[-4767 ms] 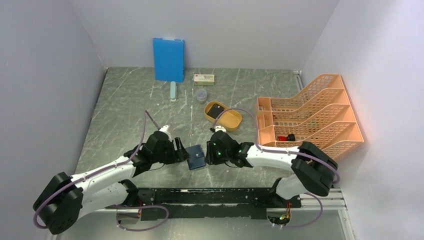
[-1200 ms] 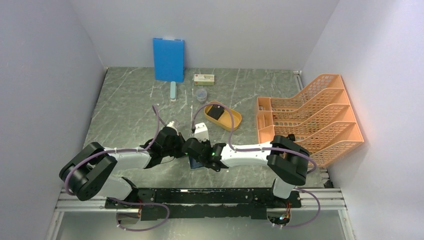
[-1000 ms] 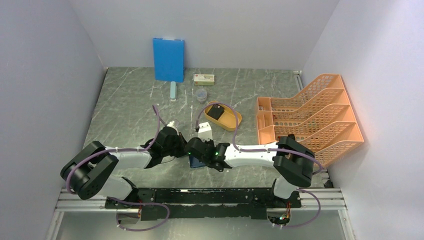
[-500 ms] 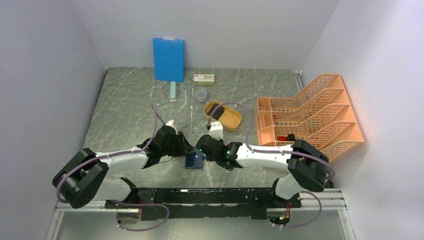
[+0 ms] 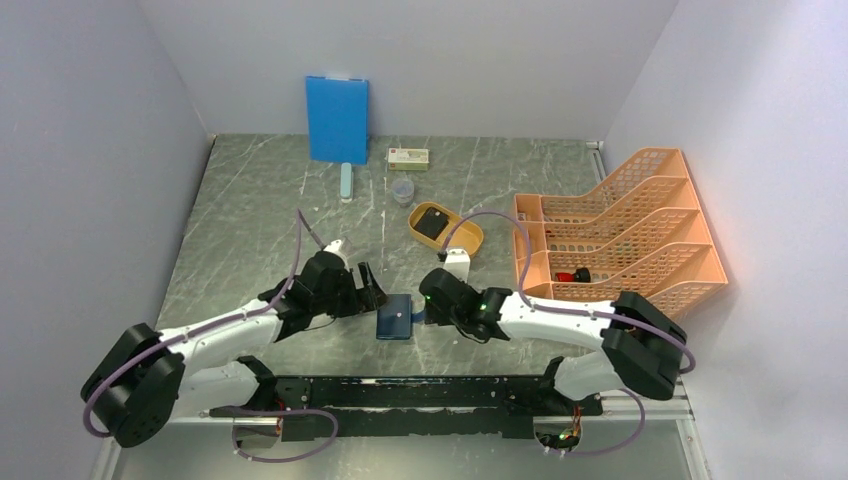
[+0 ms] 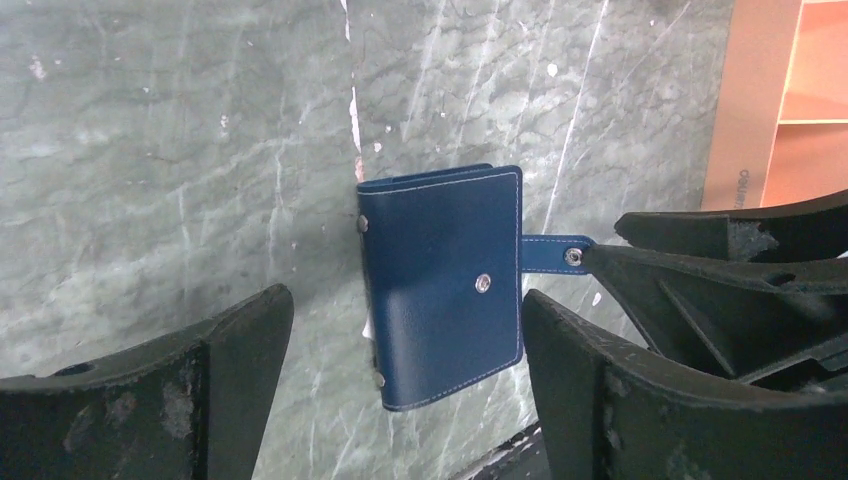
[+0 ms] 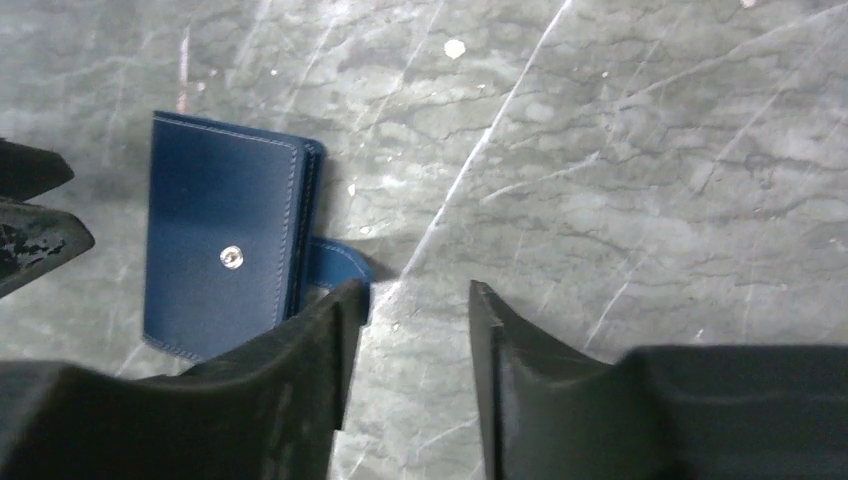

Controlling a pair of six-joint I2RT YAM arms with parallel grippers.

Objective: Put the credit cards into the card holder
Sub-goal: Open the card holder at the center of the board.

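Card holder (image 5: 394, 320) lying between spread left pincer (image 6: 405, 310) and parted right pincer (image 7: 412, 295), perhaps touching the latter.

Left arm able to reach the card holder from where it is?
Probably yes. The card holder lies flat and closed just ahead of the left gripper, its fingers apart, with only bare table between.

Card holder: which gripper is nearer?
Right. The right gripper is at the card holder's clasp tab, one finger over or touching it. The left gripper is off the opposite edge, jaws open, a gap between.
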